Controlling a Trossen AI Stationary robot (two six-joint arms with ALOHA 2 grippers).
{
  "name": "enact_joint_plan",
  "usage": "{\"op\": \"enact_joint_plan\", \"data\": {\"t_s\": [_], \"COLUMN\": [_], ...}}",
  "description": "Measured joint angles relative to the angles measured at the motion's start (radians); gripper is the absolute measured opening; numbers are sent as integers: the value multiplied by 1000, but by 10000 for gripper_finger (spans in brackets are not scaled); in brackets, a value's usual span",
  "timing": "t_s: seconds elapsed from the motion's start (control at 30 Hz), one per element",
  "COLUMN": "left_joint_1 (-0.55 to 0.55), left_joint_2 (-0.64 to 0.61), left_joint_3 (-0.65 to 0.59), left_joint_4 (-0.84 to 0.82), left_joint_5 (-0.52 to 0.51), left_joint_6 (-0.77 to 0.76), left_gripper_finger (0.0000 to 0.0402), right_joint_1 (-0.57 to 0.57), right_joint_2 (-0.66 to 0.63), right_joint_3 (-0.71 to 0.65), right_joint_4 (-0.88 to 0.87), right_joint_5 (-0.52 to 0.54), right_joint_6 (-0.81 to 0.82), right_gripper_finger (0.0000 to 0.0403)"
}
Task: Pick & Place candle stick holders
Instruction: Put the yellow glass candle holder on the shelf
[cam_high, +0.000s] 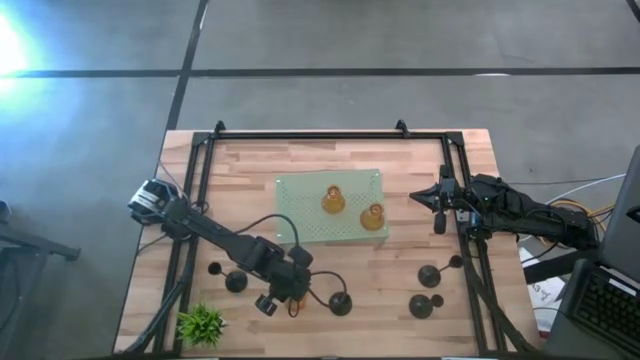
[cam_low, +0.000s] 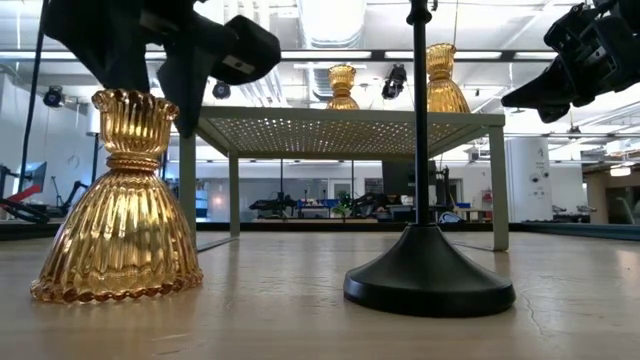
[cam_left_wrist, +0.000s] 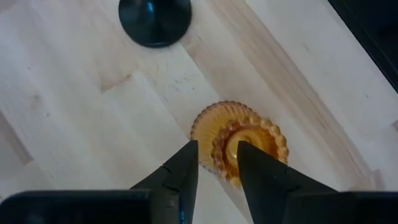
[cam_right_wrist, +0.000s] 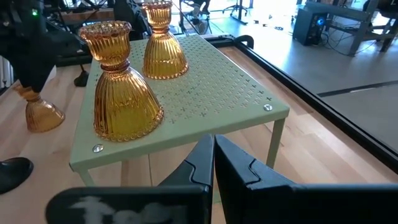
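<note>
An amber candle stick holder (cam_left_wrist: 239, 143) stands upright on its wide base on the wood, near the table's front edge (cam_low: 120, 200). My left gripper (cam_left_wrist: 217, 163) hangs open just above it, slanting down, its fingertips over the cup's rim; no touch shows. Two more amber holders (cam_high: 333, 200) (cam_high: 372, 216) stand on the pale green perforated platform (cam_high: 300, 225). A black holder (cam_low: 428, 270) stands on its round base right of the amber one. My right gripper (cam_right_wrist: 213, 155) is shut and holds nothing, level, at the platform's right side (cam_high: 440, 205).
More black holders stand on the wood at the front left (cam_high: 237, 282) and the front right (cam_high: 428, 275) (cam_high: 420, 305). A small green plant (cam_high: 200, 323) sits at the front left corner. The platform stands on thin legs (cam_low: 498, 180).
</note>
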Motion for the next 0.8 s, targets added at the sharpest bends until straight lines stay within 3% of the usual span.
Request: {"op": "enact_joint_plan", "data": {"t_s": [0.2,0.43,0.8], "left_joint_1": [4,7,21], "left_joint_2": [0,-1,-1], "left_joint_3": [0,1,1], "left_joint_4": [2,2,1], "left_joint_5": [0,10,48], "left_joint_6": [-6,-12,-35], "left_gripper_finger": [105,24,24], "right_joint_1": [0,0,0], "right_joint_2": [0,0,0], "right_joint_3": [0,0,0], "right_joint_4": [0,0,0], "right_joint_5": [0,0,0], "right_joint_6": [0,0,0], "right_gripper_finger": [8,8,8]}}
